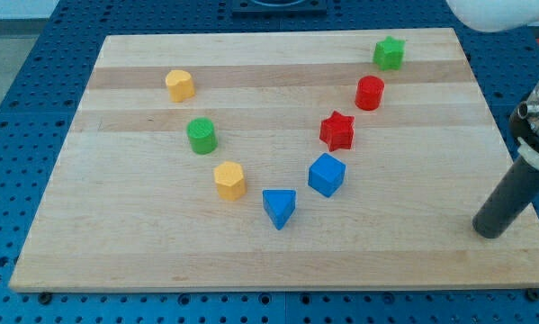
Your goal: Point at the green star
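The green star (389,53) lies near the top right corner of the wooden board (125,243). My tip (490,230) rests on the board near its right edge, low in the view, far below the green star and to the right of all the blocks. The dark rod slants up to the view's right edge.
Blocks form a V shape: a red cylinder (370,93), a red star (337,131), a blue cube (327,175), a blue triangle (279,208), a yellow hexagon (229,180), a green cylinder (202,136), and a yellow heart (180,85) at the upper left.
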You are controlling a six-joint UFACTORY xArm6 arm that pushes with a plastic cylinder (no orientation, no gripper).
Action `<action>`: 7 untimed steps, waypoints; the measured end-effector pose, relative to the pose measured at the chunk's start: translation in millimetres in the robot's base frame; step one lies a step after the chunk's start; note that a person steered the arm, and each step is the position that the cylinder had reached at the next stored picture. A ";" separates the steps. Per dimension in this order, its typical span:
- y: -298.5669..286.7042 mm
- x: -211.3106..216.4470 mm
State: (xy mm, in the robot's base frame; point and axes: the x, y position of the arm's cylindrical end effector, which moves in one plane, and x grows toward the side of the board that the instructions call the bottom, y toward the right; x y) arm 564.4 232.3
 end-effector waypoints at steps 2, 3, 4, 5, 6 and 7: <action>6.2 0.0; 10.9 0.0; 10.5 0.0; 7.5 13.8; -20.6 53.7; -31.4 54.0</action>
State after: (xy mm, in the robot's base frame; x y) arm 618.4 200.9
